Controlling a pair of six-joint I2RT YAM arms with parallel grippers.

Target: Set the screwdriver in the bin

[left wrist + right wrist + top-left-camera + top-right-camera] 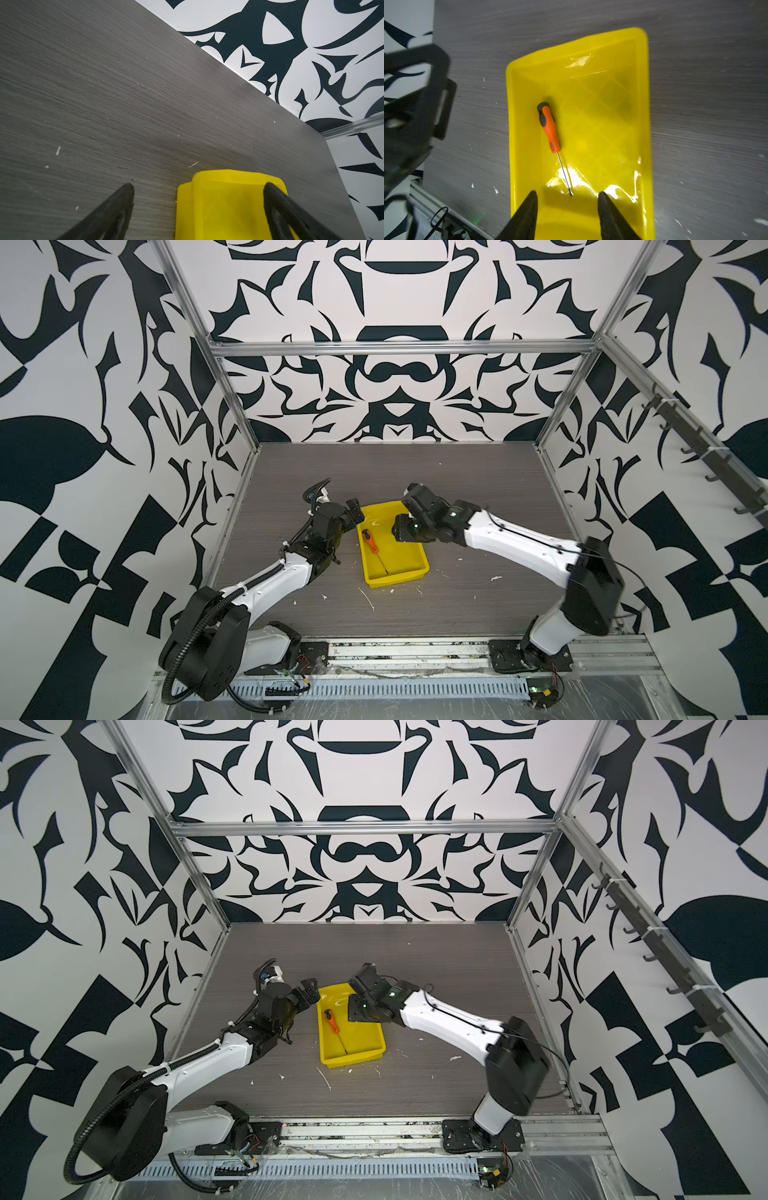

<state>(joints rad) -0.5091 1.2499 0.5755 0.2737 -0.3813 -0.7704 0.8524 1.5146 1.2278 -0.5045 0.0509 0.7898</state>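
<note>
Spread and empty, my right claw (pixel 567 193) hangs over the bin (pixel 643 124), pinching nothing. The screwdriver (pixel 550 131) lies flat on the bin's floor, close to the long wall on my left arm's side. Its black cap points toward the far end and its tip toward the near end, so the task looks done to me. The bin sits about the middle of the table (pixel 457 472), askew to its front edge, with white scraps (pixel 368 599) scattered around. My left claw (pixel 199 185) is spread too, holding nothing, at the bin's far corner on its side.

Trouble would come in leaving. The bin looks light; if I draw my right claw off low, it could catch the rim and drag or tip the bin. My left claw could shove that corner likewise; whether it touches the wall I cannot tell.

Only the right wrist view shows the empty gap in my right claw and the whole tool on the glossy floor. The left wrist view catches one outer corner of the bin and no screwdriver. Both top views show both arms about the bin, but hide that claw's tips beneath the wrist.
</note>
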